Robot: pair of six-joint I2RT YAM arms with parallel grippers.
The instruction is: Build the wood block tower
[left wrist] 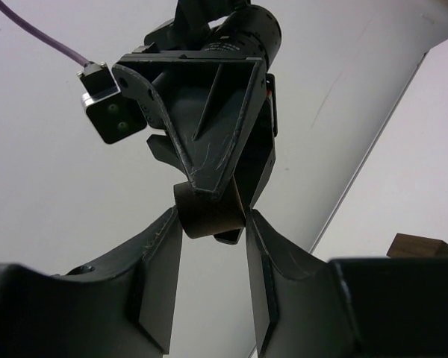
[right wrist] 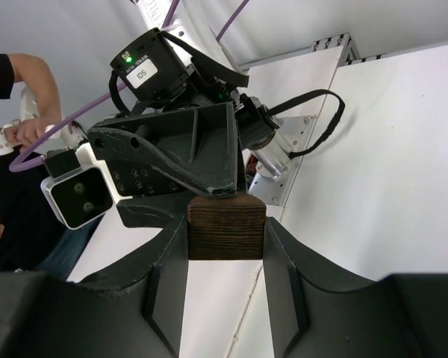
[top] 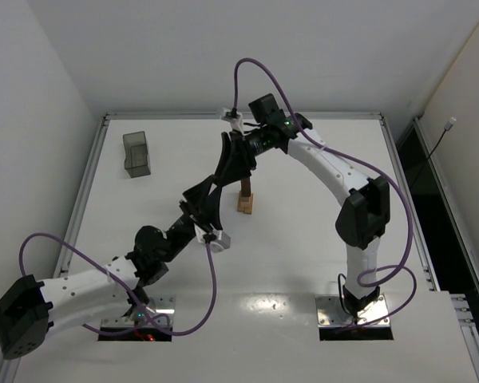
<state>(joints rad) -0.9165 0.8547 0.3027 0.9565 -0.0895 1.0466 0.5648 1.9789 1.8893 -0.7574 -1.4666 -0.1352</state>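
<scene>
Dark block (right wrist: 226,227) is clamped mid-air in my right fingers (right wrist: 168,276). Left fingers (left wrist: 160,261) flank its far end; I can't tell if they grip. Tower (top: 246,204) stands on the table (top: 303,255) just below both.

Bright, even light from overhead. White bench (top: 303,263) evenly lit in the top view, shading slightly greyer toward 6 o'clock, with only faint, soft shadows. Sharp from above, straight edges bowing mildly toward the corners.

Right wrist view: dark wood block (right wrist: 225,237) at centre crisp enough to show grain, right claw (right wrist: 226,224) dim and soft toward 6 o'clock.

Left wrist view: left claw (left wrist: 213,216) backlit, close to silhouette against a pale background, blurred along 6 o'clock.
</scene>
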